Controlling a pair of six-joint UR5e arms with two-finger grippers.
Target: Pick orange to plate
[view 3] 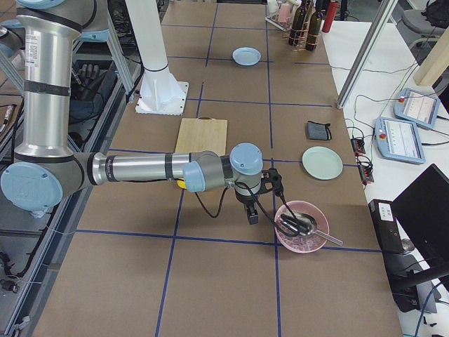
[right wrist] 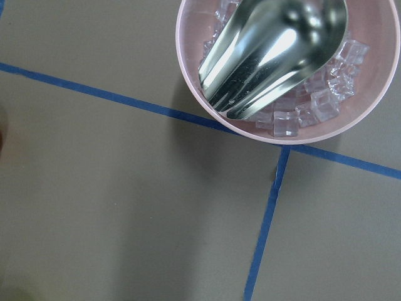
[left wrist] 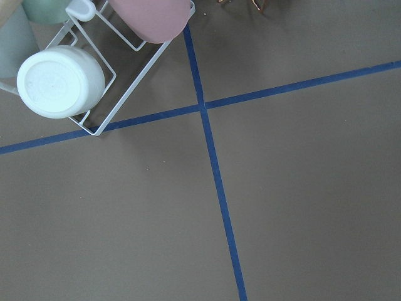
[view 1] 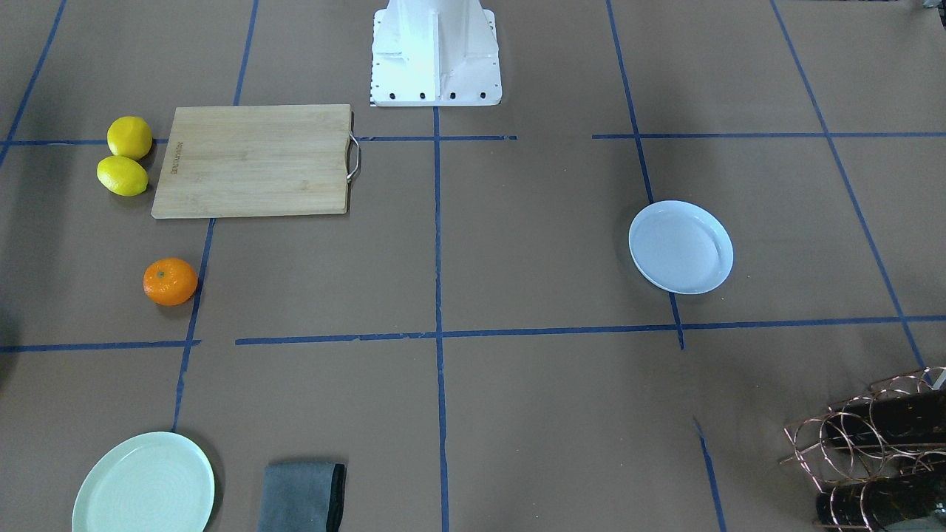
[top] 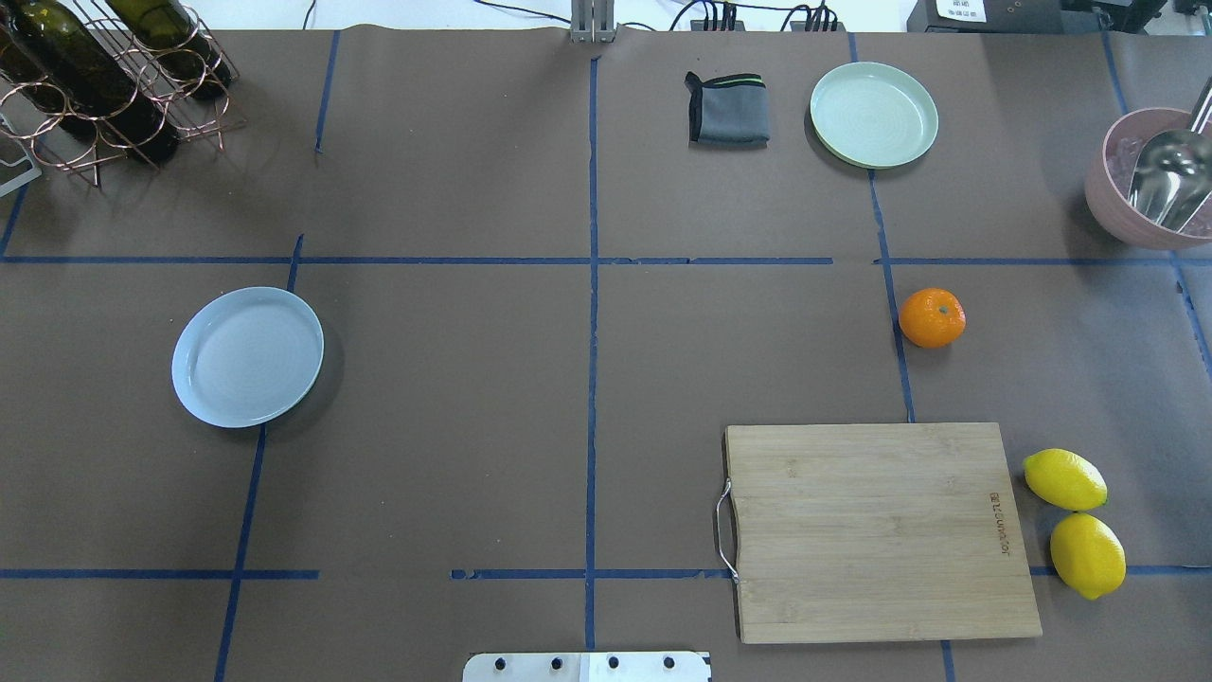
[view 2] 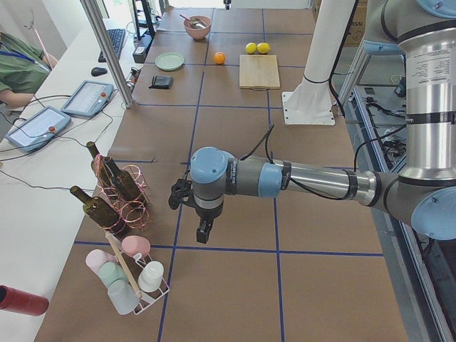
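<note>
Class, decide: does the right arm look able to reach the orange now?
Probably yes: the orange sits alone, clear of the cutting board, and the right gripper hangs on that side.

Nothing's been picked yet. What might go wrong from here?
The mint-green plate lies nearer the orange than the distant bluish-white plate, so a wrong-plate drop is possible. The round orange may roll if nudged. The right claw hangs beside the pink ice bowl and might bump it.
</note>
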